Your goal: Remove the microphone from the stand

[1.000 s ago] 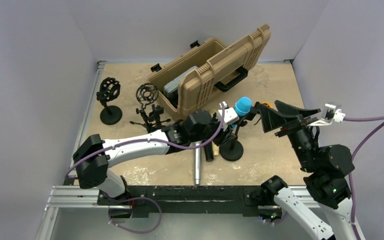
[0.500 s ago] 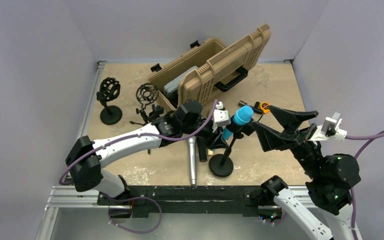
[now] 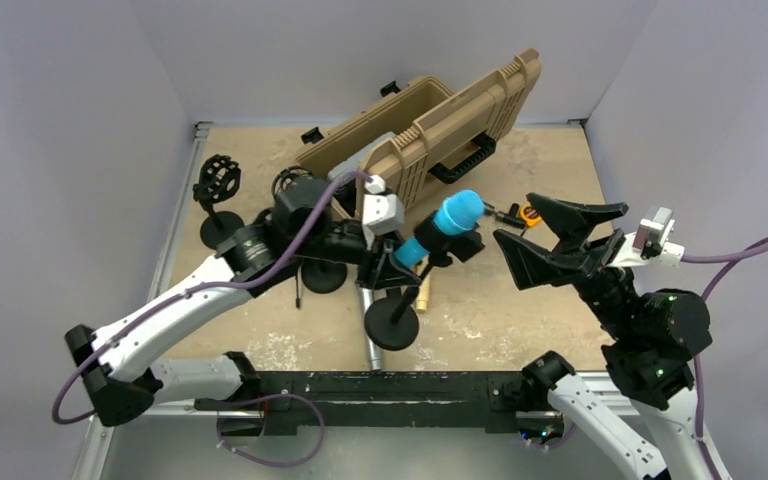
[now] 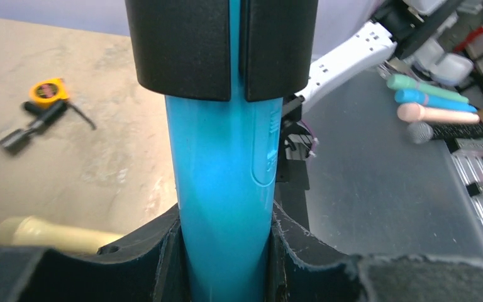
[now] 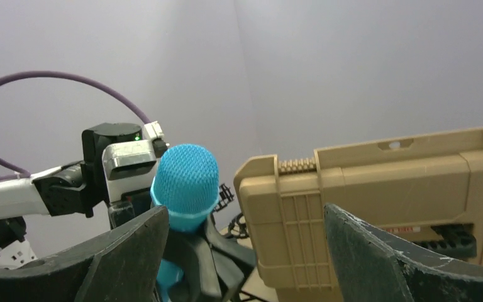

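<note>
Sandy tabletop (image 3: 545, 170), tan case (image 3: 460, 120) behind microphone (image 3: 457, 213)

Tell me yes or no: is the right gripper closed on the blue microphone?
No, the right gripper stands wide open, clear of the blue microphone.

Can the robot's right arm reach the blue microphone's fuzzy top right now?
Probably yes. The right end effector is open and pointing at the mesh head of the bright blue handheld microphone, with nothing between them. The left end effector grips only the lower body, leaving the head free.
</note>
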{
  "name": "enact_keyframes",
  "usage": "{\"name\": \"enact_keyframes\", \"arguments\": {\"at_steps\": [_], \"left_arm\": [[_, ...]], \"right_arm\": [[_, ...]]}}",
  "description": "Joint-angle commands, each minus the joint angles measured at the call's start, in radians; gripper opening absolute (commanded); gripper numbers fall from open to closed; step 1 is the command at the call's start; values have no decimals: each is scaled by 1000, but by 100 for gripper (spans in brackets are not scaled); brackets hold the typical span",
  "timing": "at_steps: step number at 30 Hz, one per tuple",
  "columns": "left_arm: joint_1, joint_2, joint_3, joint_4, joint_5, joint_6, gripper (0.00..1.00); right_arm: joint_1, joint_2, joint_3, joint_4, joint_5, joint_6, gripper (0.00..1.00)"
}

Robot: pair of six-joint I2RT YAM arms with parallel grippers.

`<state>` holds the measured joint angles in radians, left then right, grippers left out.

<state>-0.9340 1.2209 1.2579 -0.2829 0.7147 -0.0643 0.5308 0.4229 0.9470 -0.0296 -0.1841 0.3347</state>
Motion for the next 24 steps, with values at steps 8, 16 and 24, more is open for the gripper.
{"name": "enact_keyframes", "arguments": {"at_steps": [8, 16, 24], "left_arm": [[196, -352, -173, -77, -140, 18, 0], [265, -462, -315, -48, -321, -17, 0], [269, -561, -506, 123, -394, -107, 0]], "right_arm": [[0, 108, 49, 250, 76, 33, 91], [0, 186, -66, 364, -77, 21, 90], [0, 256, -175, 476, -352, -11, 87]]}}
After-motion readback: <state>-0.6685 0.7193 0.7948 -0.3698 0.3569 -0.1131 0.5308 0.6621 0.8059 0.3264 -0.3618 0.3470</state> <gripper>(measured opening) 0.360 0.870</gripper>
